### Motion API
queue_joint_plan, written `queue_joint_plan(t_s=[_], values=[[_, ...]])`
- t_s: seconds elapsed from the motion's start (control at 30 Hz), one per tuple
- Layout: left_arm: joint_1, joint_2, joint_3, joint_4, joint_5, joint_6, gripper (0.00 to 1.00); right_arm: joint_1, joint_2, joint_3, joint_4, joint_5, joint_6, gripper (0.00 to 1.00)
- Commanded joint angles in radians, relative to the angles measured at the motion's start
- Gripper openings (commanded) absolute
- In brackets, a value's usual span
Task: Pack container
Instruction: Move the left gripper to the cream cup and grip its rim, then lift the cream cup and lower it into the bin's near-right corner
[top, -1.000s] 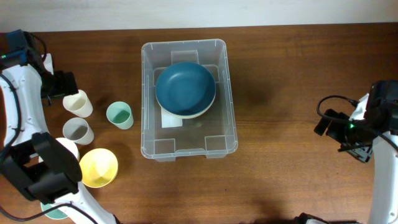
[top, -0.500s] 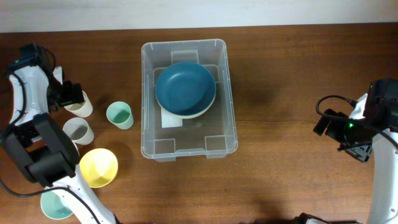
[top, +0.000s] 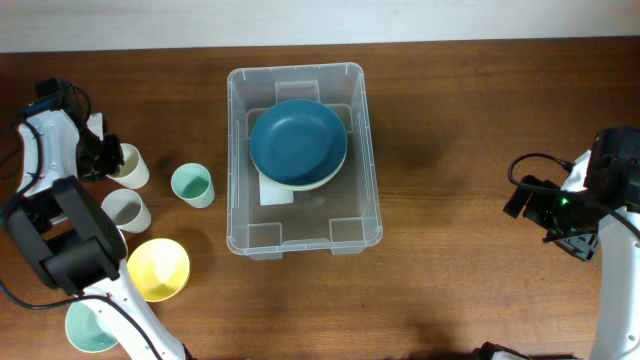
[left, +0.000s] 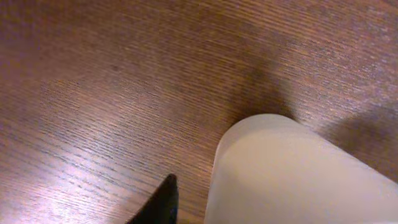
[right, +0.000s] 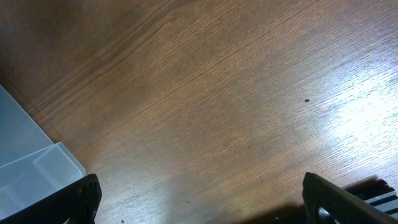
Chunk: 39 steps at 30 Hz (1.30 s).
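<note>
L gripper (top: 104, 160) at cream cup (left: 292, 168), grip unclear, one finger hidden; R gripper (right: 199, 190) wide open.

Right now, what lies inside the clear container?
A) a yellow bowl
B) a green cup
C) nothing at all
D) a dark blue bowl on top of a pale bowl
D: the overhead view shows the dark blue bowl stacked on a pale bowl inside the container, while the yellow bowl and the green cup stand outside it.
</note>
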<state>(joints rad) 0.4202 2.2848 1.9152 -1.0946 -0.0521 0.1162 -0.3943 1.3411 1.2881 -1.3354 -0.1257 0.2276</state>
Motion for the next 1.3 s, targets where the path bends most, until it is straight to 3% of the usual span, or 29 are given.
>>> queue_joint_plan(t_s=[0.0,0.2,0.33,0.6,0.83,1.1,1.27], values=[[-0.001,0.002,0.013,0.002,0.033,0.009,0.14,-0.005,-0.001,-0.002,-0.004,0.002,-0.011,0.99],[-0.001,-0.024,0.095,-0.056,0.061,0.009,0.01,-0.005,-0.001,-0.002,-0.010,0.003,-0.014,0.99],[-0.001,-0.076,0.175,-0.130,0.073,-0.014,0.00,-0.005,-0.001,-0.002,-0.010,0.003,-0.014,0.99],[-0.051,-0.311,0.231,-0.199,0.253,-0.013,0.01,-0.005,-0.001,-0.002,-0.011,0.003,-0.014,0.99],[-0.301,-0.479,0.231,-0.245,0.251,-0.039,0.01,-0.005,-0.001,-0.002,-0.011,0.006,-0.014,0.99],[-0.636,-0.468,0.230,-0.352,0.217,-0.109,0.01,-0.005,-0.001,-0.002,-0.012,0.006,-0.014,0.99],[-0.809,-0.442,0.224,-0.377,0.130,-0.219,0.01,-0.005,-0.001,-0.002,-0.014,0.005,-0.014,0.99]])
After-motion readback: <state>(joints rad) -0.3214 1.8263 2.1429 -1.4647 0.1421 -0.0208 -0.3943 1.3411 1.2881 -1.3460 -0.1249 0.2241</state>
